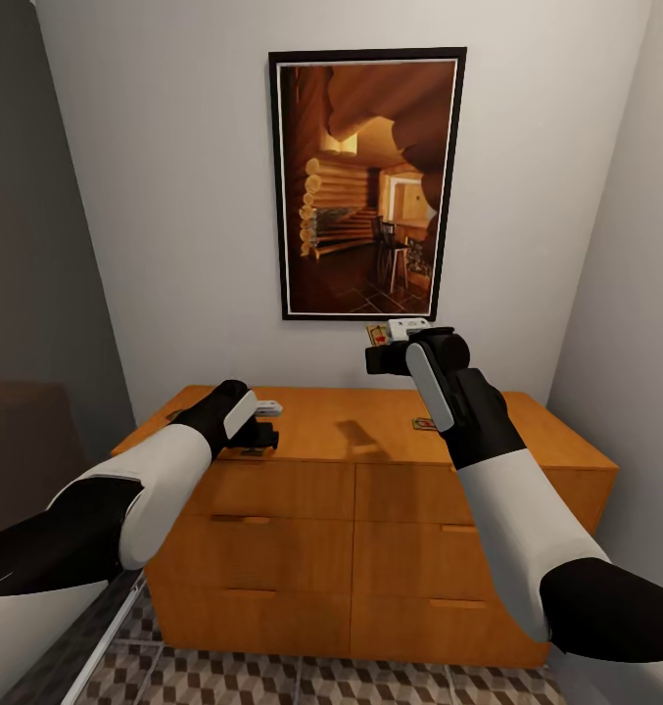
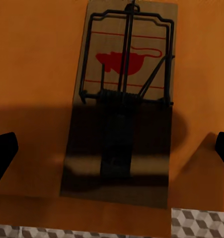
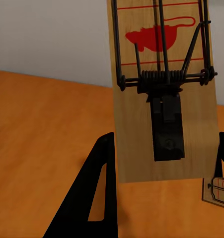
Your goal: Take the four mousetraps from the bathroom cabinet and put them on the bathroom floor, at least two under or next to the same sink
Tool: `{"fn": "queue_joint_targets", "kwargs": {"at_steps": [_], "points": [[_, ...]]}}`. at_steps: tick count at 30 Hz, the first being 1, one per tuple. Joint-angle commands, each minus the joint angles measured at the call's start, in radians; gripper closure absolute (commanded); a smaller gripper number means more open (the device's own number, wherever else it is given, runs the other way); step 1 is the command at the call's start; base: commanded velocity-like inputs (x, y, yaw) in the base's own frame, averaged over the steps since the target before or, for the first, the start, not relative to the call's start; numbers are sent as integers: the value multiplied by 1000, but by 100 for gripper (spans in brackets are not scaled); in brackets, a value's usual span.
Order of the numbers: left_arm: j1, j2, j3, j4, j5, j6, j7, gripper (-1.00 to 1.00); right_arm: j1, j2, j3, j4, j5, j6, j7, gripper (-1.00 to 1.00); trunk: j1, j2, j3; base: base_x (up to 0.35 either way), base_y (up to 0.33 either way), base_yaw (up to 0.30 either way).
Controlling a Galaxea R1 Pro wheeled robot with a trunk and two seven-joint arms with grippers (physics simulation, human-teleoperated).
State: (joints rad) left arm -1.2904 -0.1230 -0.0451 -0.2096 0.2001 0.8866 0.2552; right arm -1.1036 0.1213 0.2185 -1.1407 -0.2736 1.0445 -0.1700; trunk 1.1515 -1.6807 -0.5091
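A low orange-brown cabinet (image 1: 370,529) fills the lower centre of the head view, on the cube-patterned bathroom floor (image 1: 302,681). Above it, the right gripper (image 1: 395,338) holds a mousetrap (image 3: 161,89) between its fingers. The left gripper (image 1: 262,421), fingers wide, hovers over a second mousetrap (image 2: 124,109). A third mousetrap (image 1: 424,424) lies mid-right.

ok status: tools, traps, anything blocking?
Right tool shut on a mousetrap, lifted over the cabinet. Left tool open above a second mousetrap. Third trap on top. Nothing blocking.
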Motion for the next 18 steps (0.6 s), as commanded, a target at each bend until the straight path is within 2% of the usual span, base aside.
{"fn": "queue_joint_targets", "kwargs": {"at_steps": [1, 3, 4, 18], "points": [[0, 0, -9, 18, 2, 5, 7, -100, -1, 0, 1, -1, -12, 3, -10, 100, 0, 0, -1, 0, 0, 0], [0, 0, -9, 18, 2, 5, 7, -100, -1, 0, 1, -1, -12, 3, -9, 100, 0, 0, -1, 0, 0, 0], [0, 0, -9, 18, 2, 5, 7, 100, -1, 0, 1, -1, -12, 3, -9, 100, 0, 0, -1, 0, 0, 0], [0, 0, -8, 18, 2, 8, 6, 100, -1, 0, -1, -1, -12, 3, -9, 100, 0, 0, -1, 0, 0, 0]]}}
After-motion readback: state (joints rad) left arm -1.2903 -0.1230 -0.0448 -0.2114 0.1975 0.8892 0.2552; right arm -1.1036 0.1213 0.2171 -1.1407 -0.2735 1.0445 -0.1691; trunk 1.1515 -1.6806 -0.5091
